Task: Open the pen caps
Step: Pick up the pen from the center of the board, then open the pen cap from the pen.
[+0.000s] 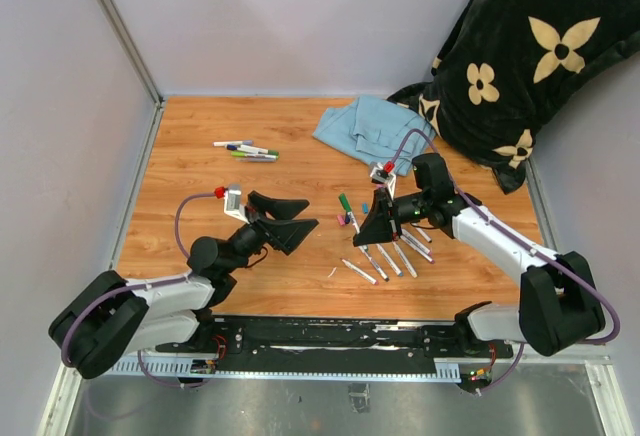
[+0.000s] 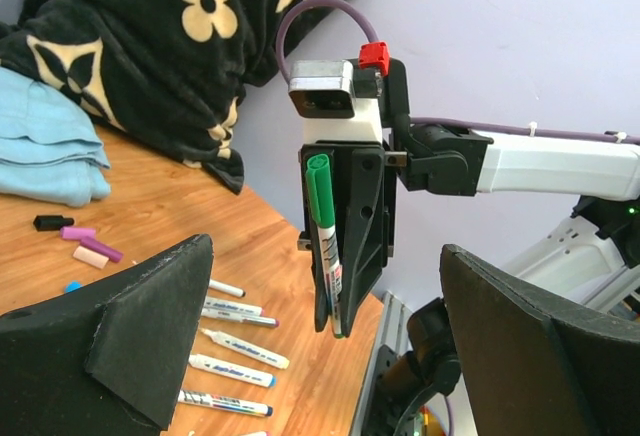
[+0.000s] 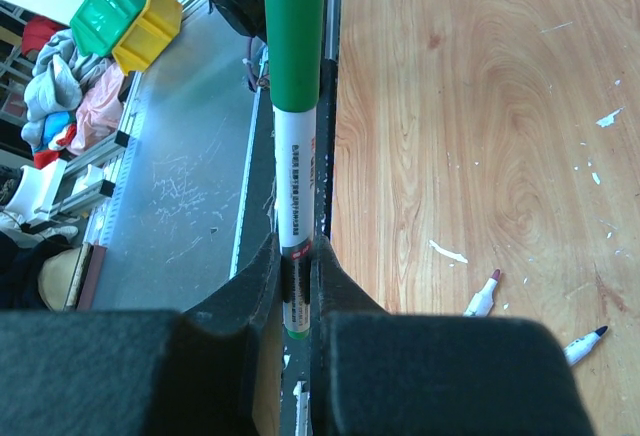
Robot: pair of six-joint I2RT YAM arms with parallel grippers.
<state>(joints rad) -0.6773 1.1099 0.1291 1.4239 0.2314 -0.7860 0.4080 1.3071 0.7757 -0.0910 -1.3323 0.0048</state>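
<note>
My right pincer (image 1: 378, 224) is clamping the green pen (image 3: 296, 171) by the barrel, with its cap (image 2: 320, 196) sticking out toward my left pincer (image 1: 293, 219). The cap is on, so this pen is mid-step. Left is hanging wide, facing the cap, near but not touching. Next, I'm guessing: line left up on the cap, close on the cap only, and pull straight off along the pen. Stripped pens (image 1: 388, 259) and loose caps (image 2: 85, 243) are lying on the bench (image 1: 200, 206). A capped bunch (image 1: 250, 150) is waiting far left.

Pale lilac walls (image 1: 280, 16) enclose a wooden tabletop (image 1: 250, 116), with a black flowered blanket (image 1: 540, 56) in the far right corner.
</note>
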